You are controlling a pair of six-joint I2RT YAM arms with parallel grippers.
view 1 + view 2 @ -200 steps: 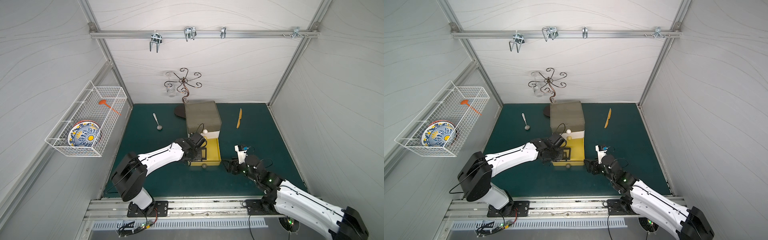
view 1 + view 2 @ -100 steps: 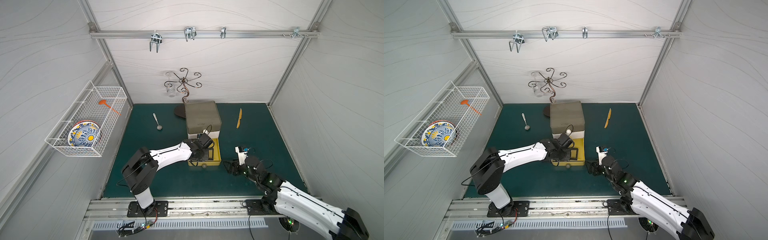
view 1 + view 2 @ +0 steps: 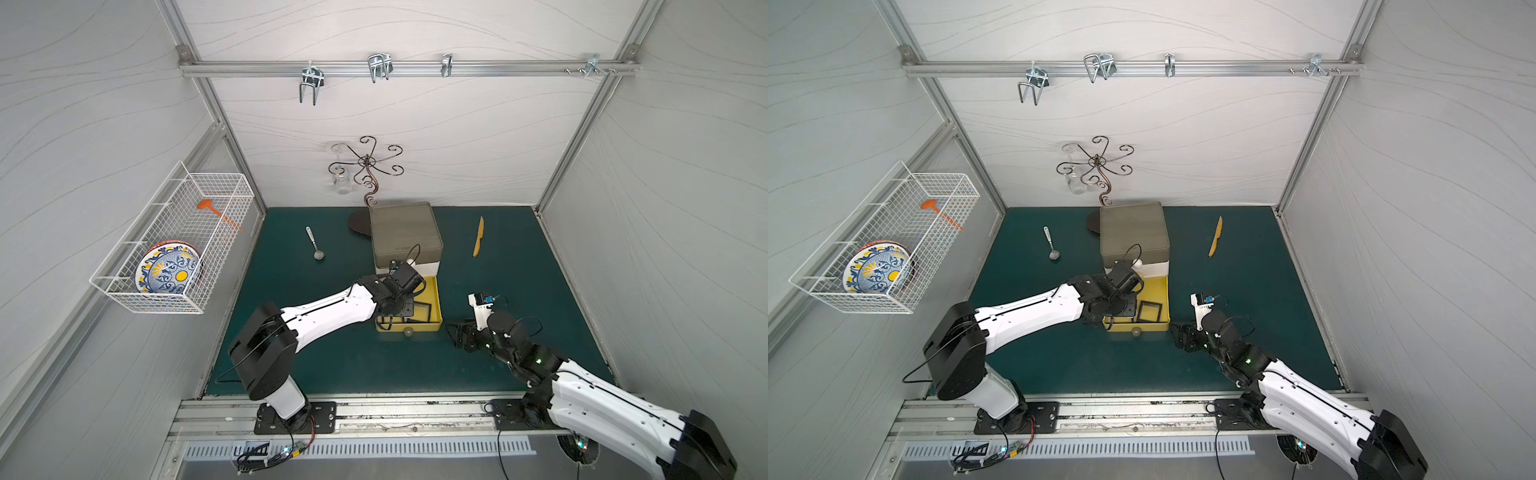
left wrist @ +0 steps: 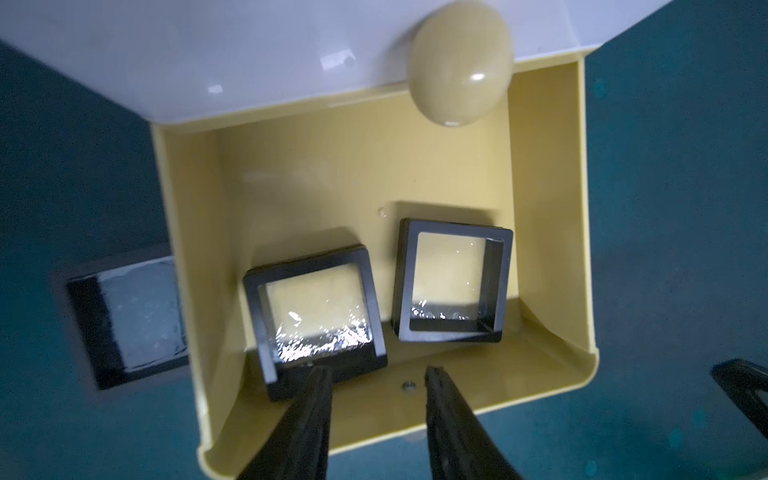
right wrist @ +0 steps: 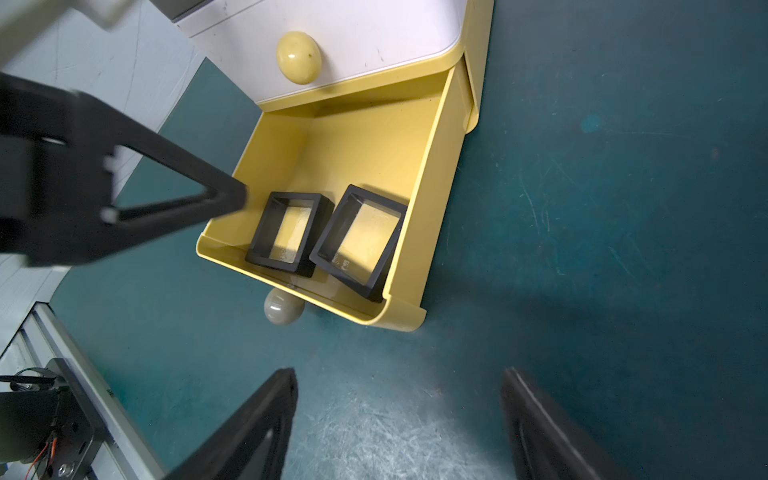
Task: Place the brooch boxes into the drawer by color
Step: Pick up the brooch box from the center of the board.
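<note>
Left wrist view: on the green desk point(image 4: 665, 208), the drawer chest point(image 4: 249, 54) has its yellow bottom drawer point(image 4: 544, 187) pulled out, with two black-rimmed brooch boxes point(image 4: 451, 282) side by side against its front wall. My left tool point(image 4: 377, 370), spread and pinching nothing, hangs directly over them. My right tool point(image 5: 399, 372), also spread, sits farther off.

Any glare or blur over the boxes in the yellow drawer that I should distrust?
Left wrist view: glare streaks the window film of both black brooch boxes on the side nearest the left end effector. Right wrist view: boxes crisp, faint sheen only, but that end effector's finger is smeared in the foreground. In both top views: even light, the arm hides part of the drawer.
</note>
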